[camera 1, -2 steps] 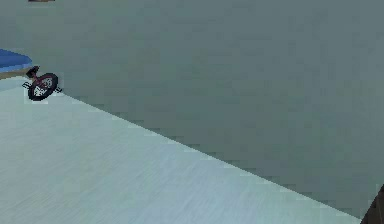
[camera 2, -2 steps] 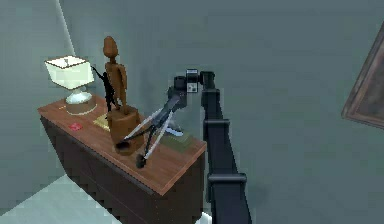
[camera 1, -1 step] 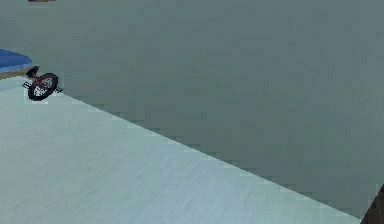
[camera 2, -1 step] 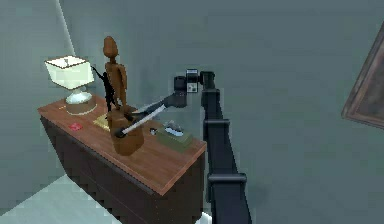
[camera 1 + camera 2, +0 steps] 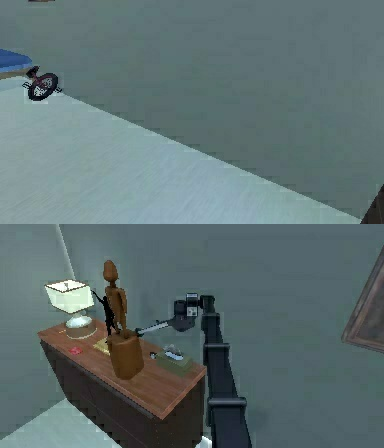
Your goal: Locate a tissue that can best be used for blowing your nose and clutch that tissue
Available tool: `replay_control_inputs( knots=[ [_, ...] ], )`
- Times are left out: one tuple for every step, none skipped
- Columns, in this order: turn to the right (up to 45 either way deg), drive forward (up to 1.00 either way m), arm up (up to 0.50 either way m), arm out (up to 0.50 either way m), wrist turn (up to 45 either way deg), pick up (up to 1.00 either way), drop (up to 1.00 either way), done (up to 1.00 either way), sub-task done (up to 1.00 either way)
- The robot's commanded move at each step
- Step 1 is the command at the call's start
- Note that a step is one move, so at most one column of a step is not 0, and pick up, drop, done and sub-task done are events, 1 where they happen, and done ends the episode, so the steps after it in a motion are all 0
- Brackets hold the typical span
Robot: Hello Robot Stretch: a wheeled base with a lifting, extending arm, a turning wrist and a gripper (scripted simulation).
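Arm side view: arm [image 5: 215,364] rises along the right end of a dark wood dresser [image 5: 90,389]. The gripper [image 5: 140,328] points its fingers toward a wooden figure [image 5: 115,294] standing on a block [image 5: 125,356]. Finger spread: cannot tell. Whether it holds anything: cannot tell.

A low greyish box [image 5: 176,358] with a pale tuft on top, possibly a tissue box, lies on the dresser top between block and arm. A white-shaded lamp [image 5: 68,296] stands at the dresser's left end.

Forward view: small dark ring-shaped object [image 5: 42,87] at the left, near the wall.

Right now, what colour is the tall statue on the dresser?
Orange-brown, like wood; the statue shows best in the arm side view.
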Motion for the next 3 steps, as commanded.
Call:
replay_control_inputs(
  knots=[
    [0.0,0.0,0.0,0.0,42.0,0.0,0.0,0.0,0.0],
    [0.0,0.0,-0.3,0.0,0.0,0.0,0.0,0.0,0.0],
    [0.0,0.0,0.0,0.0,0.0,1.0,0.0,0.0,0.0]
  ],
)
